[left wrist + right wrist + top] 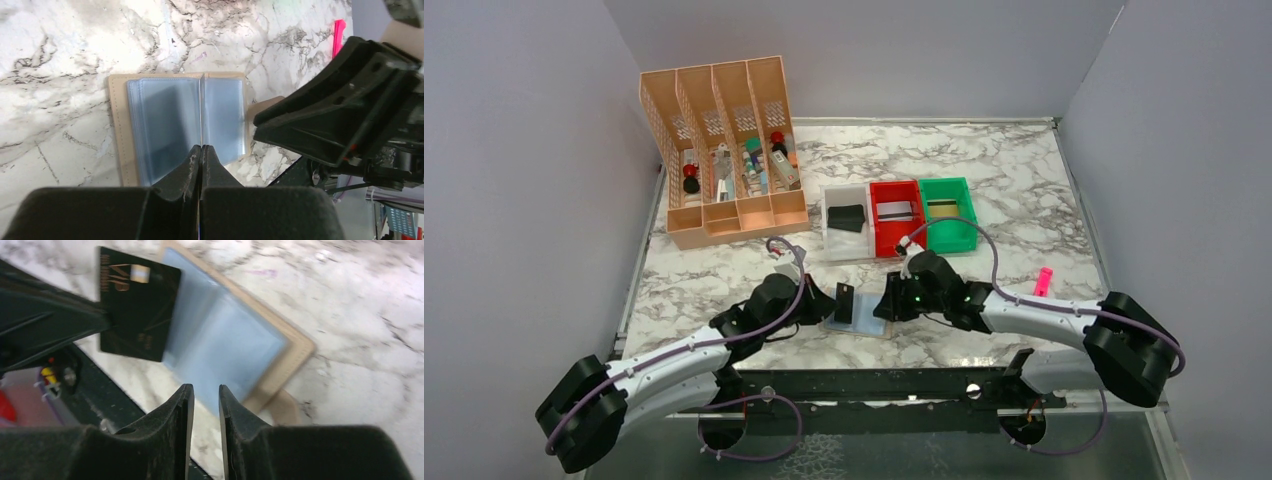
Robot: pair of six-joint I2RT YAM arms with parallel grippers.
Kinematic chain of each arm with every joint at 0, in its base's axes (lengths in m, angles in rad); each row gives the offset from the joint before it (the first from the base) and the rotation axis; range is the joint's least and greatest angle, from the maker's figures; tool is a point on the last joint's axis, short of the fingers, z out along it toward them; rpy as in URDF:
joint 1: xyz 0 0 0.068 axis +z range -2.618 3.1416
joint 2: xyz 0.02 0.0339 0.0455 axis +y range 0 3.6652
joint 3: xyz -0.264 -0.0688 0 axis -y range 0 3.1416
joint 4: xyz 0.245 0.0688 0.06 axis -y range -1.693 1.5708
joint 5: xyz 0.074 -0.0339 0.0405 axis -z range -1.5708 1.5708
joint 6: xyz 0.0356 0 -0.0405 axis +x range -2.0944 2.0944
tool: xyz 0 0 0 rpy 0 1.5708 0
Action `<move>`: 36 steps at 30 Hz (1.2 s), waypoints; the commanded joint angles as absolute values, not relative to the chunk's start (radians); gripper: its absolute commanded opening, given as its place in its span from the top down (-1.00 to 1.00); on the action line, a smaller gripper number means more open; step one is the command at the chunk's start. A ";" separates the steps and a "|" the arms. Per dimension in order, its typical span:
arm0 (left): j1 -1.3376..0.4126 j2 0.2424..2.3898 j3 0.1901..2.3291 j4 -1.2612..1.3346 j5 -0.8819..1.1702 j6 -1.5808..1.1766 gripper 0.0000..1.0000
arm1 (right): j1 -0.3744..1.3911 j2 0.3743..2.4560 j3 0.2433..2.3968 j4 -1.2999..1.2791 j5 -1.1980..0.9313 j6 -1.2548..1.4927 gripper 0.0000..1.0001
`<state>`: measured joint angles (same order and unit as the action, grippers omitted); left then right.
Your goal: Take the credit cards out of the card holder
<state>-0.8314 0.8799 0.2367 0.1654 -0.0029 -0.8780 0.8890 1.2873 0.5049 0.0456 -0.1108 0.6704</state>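
Left gripper (201,148) clamping black credit card (137,305) upright, upper left of right-wrist frame. Card holder (861,327) lying open, lower centre of top view. Right gripper (205,391) hanging narrowly parted, empty. Best: lifting card straight, clearing right gripper.

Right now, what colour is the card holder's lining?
The lining is pale blue-grey, clearest in the left wrist view.

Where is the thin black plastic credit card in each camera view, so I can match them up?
Top external: the thin black plastic credit card stands on edge, low centre.
Left wrist: the card shows edge-on, a thin vertical line above the left gripper shut on it.
Right wrist: upper left, face showing.
Shared landmark: the tan leather-like card holder with pale blue lining, lying open.
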 commanded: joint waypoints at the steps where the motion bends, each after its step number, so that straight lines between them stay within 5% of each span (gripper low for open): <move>1: -0.826 0.856 0.231 0.120 -0.049 -0.873 1.00 | 0.887 1.273 0.550 0.113 -0.295 0.628 0.37; 7: -0.827 0.813 0.223 0.094 -0.071 -0.887 1.00 | 0.887 1.431 0.558 0.248 -0.389 0.682 0.31; 13: -0.827 0.739 0.205 0.046 -0.114 -0.899 1.00 | 0.887 1.509 0.568 0.139 -0.215 0.676 0.31; 25: -0.826 0.687 0.160 0.169 -0.062 -0.907 1.00 | 0.886 1.359 0.572 0.131 -0.131 0.677 0.08; 29: -0.827 0.684 0.147 0.237 -0.021 -0.917 1.00 | 0.885 1.330 0.501 0.272 -0.141 0.687 -0.22; 36: -0.826 0.678 0.148 0.311 0.047 -0.920 1.00 | 0.838 1.250 0.427 0.398 -0.270 0.702 -0.24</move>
